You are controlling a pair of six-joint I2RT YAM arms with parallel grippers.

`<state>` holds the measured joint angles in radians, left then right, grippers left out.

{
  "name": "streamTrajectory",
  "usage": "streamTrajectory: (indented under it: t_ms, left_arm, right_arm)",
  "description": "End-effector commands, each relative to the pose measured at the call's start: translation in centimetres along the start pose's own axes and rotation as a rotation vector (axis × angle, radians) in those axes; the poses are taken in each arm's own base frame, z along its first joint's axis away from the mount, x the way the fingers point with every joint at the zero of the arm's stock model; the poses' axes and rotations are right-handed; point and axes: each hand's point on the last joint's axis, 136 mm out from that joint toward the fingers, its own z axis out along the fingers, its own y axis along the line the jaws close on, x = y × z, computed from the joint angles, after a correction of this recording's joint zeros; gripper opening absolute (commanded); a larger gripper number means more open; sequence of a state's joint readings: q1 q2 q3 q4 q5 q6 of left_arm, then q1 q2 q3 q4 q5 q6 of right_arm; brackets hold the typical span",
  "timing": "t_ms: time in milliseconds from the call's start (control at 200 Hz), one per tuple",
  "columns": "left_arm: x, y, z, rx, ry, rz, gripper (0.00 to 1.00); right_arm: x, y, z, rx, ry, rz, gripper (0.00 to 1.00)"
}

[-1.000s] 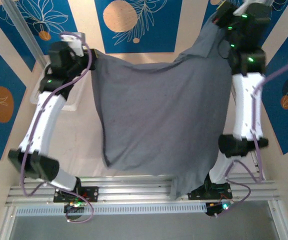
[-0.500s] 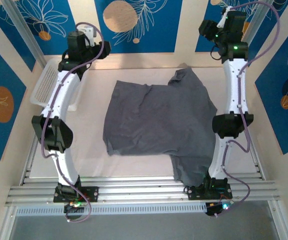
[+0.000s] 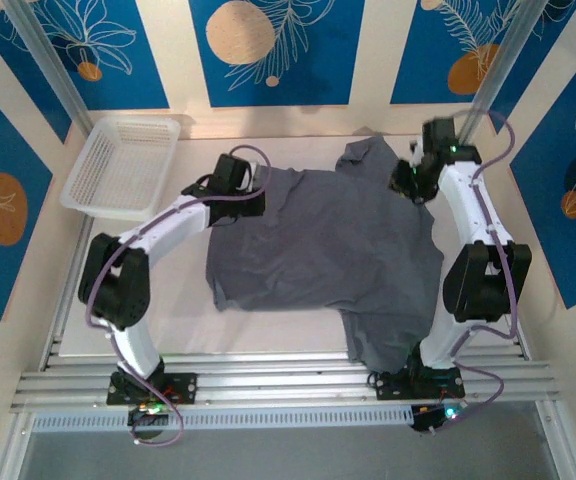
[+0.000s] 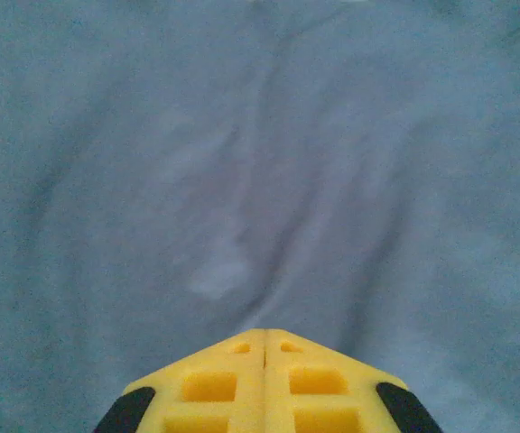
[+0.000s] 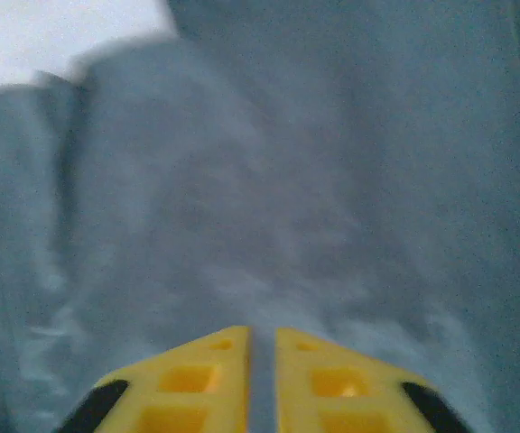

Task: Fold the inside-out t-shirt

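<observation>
The inside-out t-shirt [image 3: 318,250] lies spread on the table, plain slate-grey, with one part bunched at the back and another reaching the near edge on the right. My left gripper [image 3: 251,192] is over its far left edge. In the left wrist view its yellow fingers [image 4: 263,334] are pressed together, and creases in the cloth [image 4: 242,162] run into the tip. My right gripper [image 3: 408,185] is over the shirt's far right edge. In the right wrist view the gripper [image 5: 262,332] shows a narrow slit between its fingers, and grey cloth [image 5: 287,180] shows in that slit.
A white mesh basket [image 3: 123,165] stands at the back left corner. Bare white table [image 3: 178,290] runs along the shirt's left side. A metal rail [image 3: 268,385] crosses the near edge, and a metal post [image 3: 498,60] rises at the back right.
A second ago both grippers held the shirt up in the air. They let it drop flat and rose. Both have now come down towards its far edge.
</observation>
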<state>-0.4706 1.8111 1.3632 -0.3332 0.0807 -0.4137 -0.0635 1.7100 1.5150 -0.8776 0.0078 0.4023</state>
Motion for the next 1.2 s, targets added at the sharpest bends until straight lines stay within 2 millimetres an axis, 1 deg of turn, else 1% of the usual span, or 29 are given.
streamTrajectory:
  t_ms: [0, 70, 130, 215, 325, 340, 365, 505, 595, 625, 675, 765, 825, 865, 890, 950, 1005, 1060, 1105, 1120, 1125, 1135, 1145, 1180, 1185, 1195]
  left_arm:
    - [0.3, 4.0, 1.6, -0.157, 0.003, -0.045, 0.0]
    - [1.0, 5.4, 3.3, -0.168, 0.047, -0.106, 0.0]
    - [1.2, 6.4, 4.6, -0.159, 0.06, -0.165, 0.0]
    - [1.5, 8.2, 5.7, -0.195, 0.073, -0.212, 0.0]
    - [2.2, 10.8, 6.7, -0.266, 0.098, -0.276, 0.0]
    - [2.4, 11.3, 6.8, -0.275, 0.102, -0.292, 0.0]
    - [2.6, 11.8, 6.9, -0.285, 0.108, -0.314, 0.0]
    - [3.5, 15.1, 7.0, -0.344, 0.097, -0.402, 0.0]
    - [3.7, 16.7, 6.8, -0.366, 0.088, -0.436, 0.0]
    - [3.5, 17.0, 6.9, -0.359, 0.084, -0.445, 0.0]
    - [3.0, 17.3, 7.3, -0.338, 0.081, -0.453, 0.0]
    - [1.0, 17.3, 7.6, -0.295, 0.047, -0.443, 0.0]
    - [-1.0, 17.2, 6.9, -0.278, 0.006, -0.43, 0.0]
    - [-2.5, 17.2, 6.0, -0.27, -0.028, -0.426, 0.0]
    - [-3.6, 17.1, 5.1, -0.263, -0.055, -0.423, 0.0]
    - [-5.9, 16.6, 2.6, -0.24, -0.124, -0.419, 0.11]
    - [-7.3, 15.6, -0.1, -0.215, -0.181, -0.399, 0.22]
    - [-8.1, 14.0, -2.9, -0.174, -0.225, -0.381, 0.3]
    - [-7.9, 12.9, -4.9, -0.15, -0.244, -0.373, 0.33]
    - [-7.7, 12.5, -5.6, -0.144, -0.249, -0.371, 0.34]
    - [-7.6, 12.4, -5.8, -0.142, -0.251, -0.369, 0.34]
    - [-7.6, 12.1, -6.2, -0.137, -0.256, -0.365, 0.34]
    - [-7.3, 11.9, -6.5, -0.135, -0.256, -0.363, 0.34]
    - [-6.6, 10.9, -7.8, -0.119, -0.263, -0.348, 0.35]
    - [-6.4, 10.7, -7.9, -0.118, -0.262, -0.346, 0.35]
    - [-6.3, 10.4, -8.3, -0.113, -0.268, -0.34, 0.35]
  right_arm:
    - [-0.6, -1.8, 0.1, -0.04, -0.115, 0.127, 0.07]
    - [0.7, -3.2, 2.7, -0.033, -0.1, 0.207, 0.06]
    - [1.2, -3.8, 4.7, -0.036, -0.09, 0.251, 0.06]
    - [1.2, -4.1, 7.4, -0.032, -0.075, 0.258, 0.07]
    - [1.5, -3.7, 11.1, -0.02, 0.033, 0.264, 0.07]
    - [1.6, -3.6, 11.5, -0.017, 0.045, 0.264, 0.03]
    - [1.7, -3.5, 12.2, -0.015, 0.067, 0.265, 0.02]
    - [1.1, -1.8, 15.2, -0.023, 0.101, 0.221, 0.02]
    - [0.0, -0.4, 16.4, -0.025, 0.103, 0.177, 0.02]
    - [-0.4, 0.0, 16.9, -0.03, 0.104, 0.168, 0.02]
    - [-1.5, 1.3, 17.4, -0.057, 0.103, 0.142, 0.02]
    - [-3.9, 3.7, 18.1, -0.104, 0.086, 0.09, 0.03]
    - [-5.9, 5.6, 17.3, -0.147, 0.071, 0.068, 0.03]
    - [-7.2, 6.8, 16.2, -0.177, 0.06, 0.054, 0.03]
    - [-8.2, 7.7, 15.2, -0.196, 0.044, 0.04, 0.03]
    - [-9.9, 9.2, 12.0, -0.227, 0.0, 0.003, 0.04]
    - [-10.7, 9.9, 8.5, -0.241, -0.053, -0.022, 0.05]
    - [-10.6, 9.8, 5.4, -0.241, -0.104, -0.035, 0.08]
    - [-9.8, 9.0, 2.9, -0.23, -0.153, -0.033, 0.1]
    - [-9.4, 8.5, 2.5, -0.221, -0.163, -0.025, 0.11]
    - [-9.3, 8.4, 2.0, -0.219, -0.173, -0.025, 0.11]
    - [-8.9, 8.0, 1.8, -0.211, -0.177, -0.018, 0.12]
    - [-8.7, 7.7, 1.1, -0.206, -0.191, -0.012, 0.13]
    - [-7.2, 6.1, 0.0, -0.175, -0.211, 0.025, 0.16]
    - [-7.1, 5.9, -0.4, -0.172, -0.22, 0.031, 0.16]
    - [-6.5, 5.3, -0.5, -0.161, -0.22, 0.044, 0.17]
